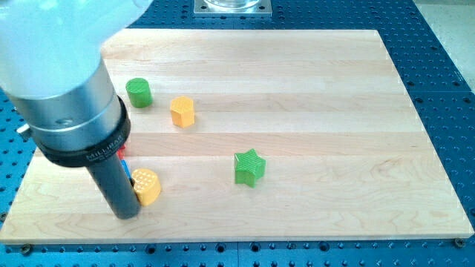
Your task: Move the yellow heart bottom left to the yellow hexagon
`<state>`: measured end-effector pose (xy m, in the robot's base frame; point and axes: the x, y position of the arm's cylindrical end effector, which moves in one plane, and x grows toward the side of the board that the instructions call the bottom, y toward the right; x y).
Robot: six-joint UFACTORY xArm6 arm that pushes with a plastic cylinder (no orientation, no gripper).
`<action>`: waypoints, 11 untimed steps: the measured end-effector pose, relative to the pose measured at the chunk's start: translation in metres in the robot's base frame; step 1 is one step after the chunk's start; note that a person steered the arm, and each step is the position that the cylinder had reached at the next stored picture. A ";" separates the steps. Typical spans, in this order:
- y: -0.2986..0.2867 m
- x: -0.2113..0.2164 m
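Your arm (59, 81) dominates the view's left: a pale upper casing, a brushed metal collar ringed by a black band, and below it the straight dark rod. It has no fingers or jaws to open or close; the rod only pushes.

Beneath everything lies the wooden board (334, 111), pale planks with faint grain and visible seams, set on a blue perforated table (445, 67). A grey metal plate (232, 7) shows at the view's top edge.

The green star (249, 167) stands alone near the board's middle, matte and ridged like printed plastic, well apart from all else. The yellow hexagon (182, 111), flat-topped with clean facets, sits toward the view's upper left of centre, and the green cylinder (138, 92) is near it, further to the view's left.

The yellow heart (146, 185), its top dimpled with a fine grid texture, sits low on the board at the view's left, well apart from the hexagon and already below and left of it. Your tip (126, 216) rests just beside the heart, on its left and lower side, seemingly touching it. That placement looks chosen to push the heart up and rightward, closing the gap to the hexagon.

Slivers of red (122, 154) and blue (127, 172) peek out beside the rod, just above the heart; too little shows to tell their shapes.
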<state>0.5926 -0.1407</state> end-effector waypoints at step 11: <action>0.012 -0.069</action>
<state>0.5231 -0.1284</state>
